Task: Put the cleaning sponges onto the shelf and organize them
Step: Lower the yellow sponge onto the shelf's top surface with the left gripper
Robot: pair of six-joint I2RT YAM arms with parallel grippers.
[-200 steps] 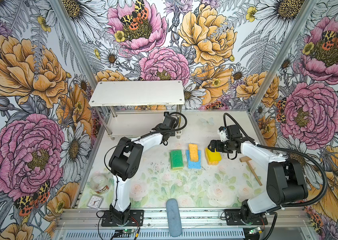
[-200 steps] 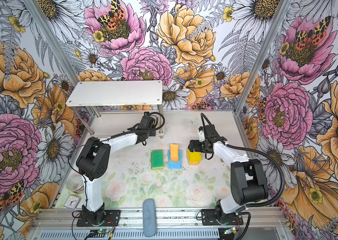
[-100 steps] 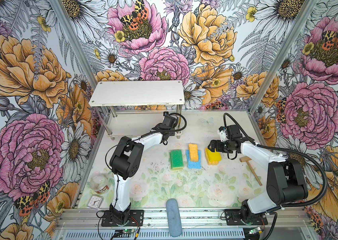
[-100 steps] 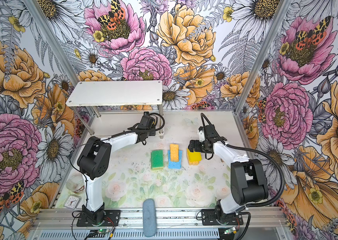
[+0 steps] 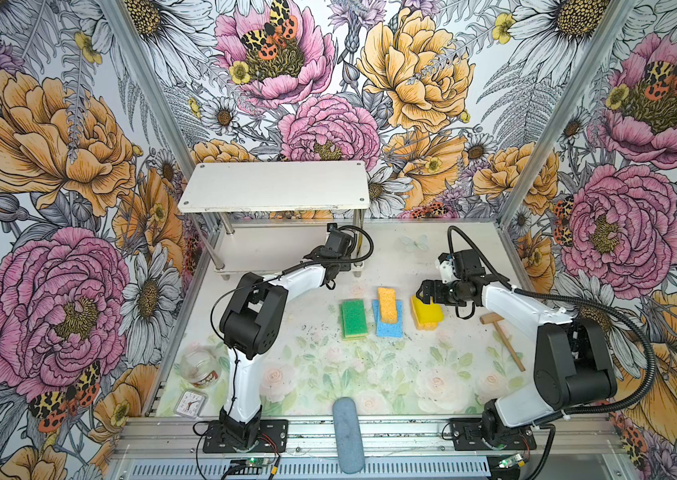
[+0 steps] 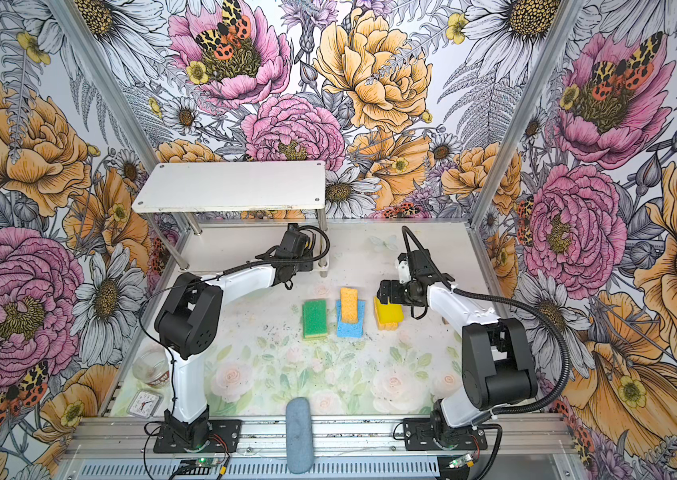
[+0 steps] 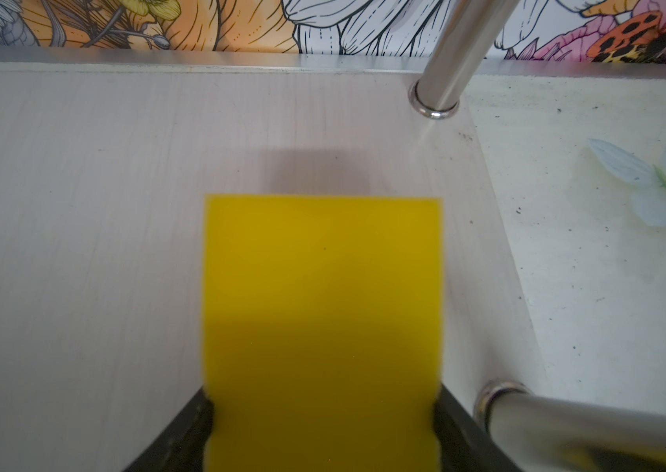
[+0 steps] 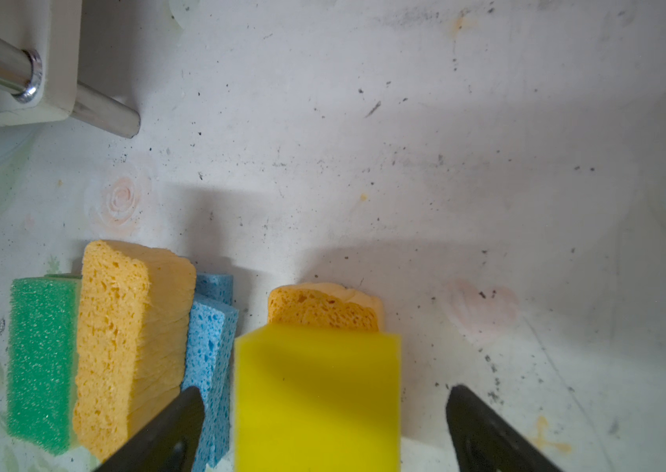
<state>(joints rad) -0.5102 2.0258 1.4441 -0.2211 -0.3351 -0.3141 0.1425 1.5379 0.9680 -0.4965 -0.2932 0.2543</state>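
On the far left of the counter (image 5: pixel 328 374) stands the white two-tier shelf (image 5: pixel 274 187), and the left arm reaches into its lower tier. There, near the metal posts (image 7: pixel 443 61) at the shelf's right end, a yellow sponge (image 7: pixel 323 306) sits over the lower board, between the fingers of the left end effector (image 7: pixel 323 394). The wrist view is blurred at that edge. The fingers (image 7: pixel 184 429) lie along both sides of the sponge, but whether they squeeze it or only touch it I cannot tell. In both top views the left hand hides this sponge.

The right end effector (image 8: pixel 325 394) is spread wide. Its fingers (image 8: pixel 159 429) stand clear on either side of a second yellow sponge (image 8: pixel 317 400), which lies on a pale orange sponge (image 8: pixel 323 308) in the middle of the counter. Just beside that pair, two blue sponges (image 8: pixel 208 347) are stacked with another orange sponge (image 8: pixel 131 339) on top. A green sponge (image 8: pixel 41 359) lies next to them on the far side from the yellow one.

A wooden mallet (image 5: pixel 503 340) lies near the right arm. A grey-blue cylinder (image 5: pixel 347 432) lies across the front rail, and a glass jar (image 5: pixel 197 368) and a small clock (image 5: pixel 190 403) sit at the front left.
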